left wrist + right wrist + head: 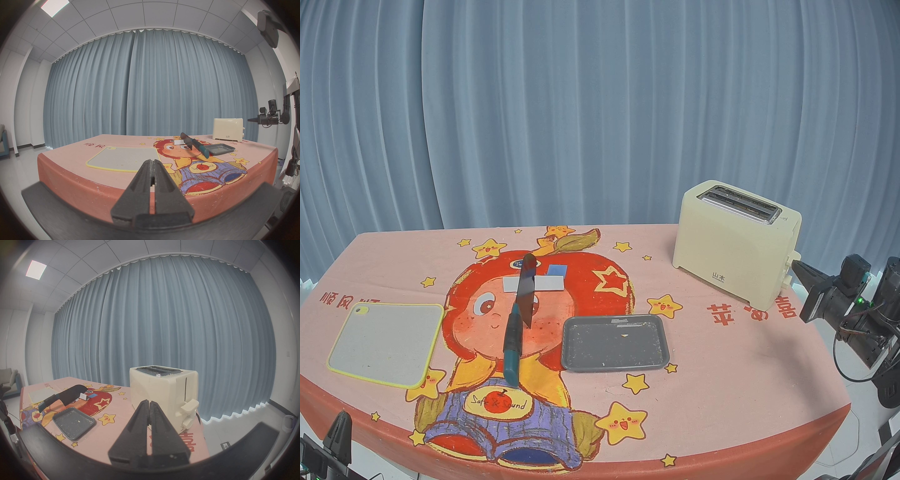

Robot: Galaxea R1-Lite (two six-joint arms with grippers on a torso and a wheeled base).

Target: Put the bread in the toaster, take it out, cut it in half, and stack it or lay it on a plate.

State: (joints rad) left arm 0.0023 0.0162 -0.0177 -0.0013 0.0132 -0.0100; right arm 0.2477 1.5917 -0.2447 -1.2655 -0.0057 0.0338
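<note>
The right gripper (pixel 800 267) is black and tapered, apparently trailing looped cables (pixel 835 353).

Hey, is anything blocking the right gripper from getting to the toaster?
Nothing visible does. The right gripper sits just off the table edge beside the toaster, with only open air between them.

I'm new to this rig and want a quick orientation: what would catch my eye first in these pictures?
The cream toaster stands out at the table's far right, and so does the knife in the middle of the cartoon tablecloth. Its dark blade is propped on a small white block. A grey tray sits just right of the knife, and a yellow-rimmed cutting board lies at the left.
</note>
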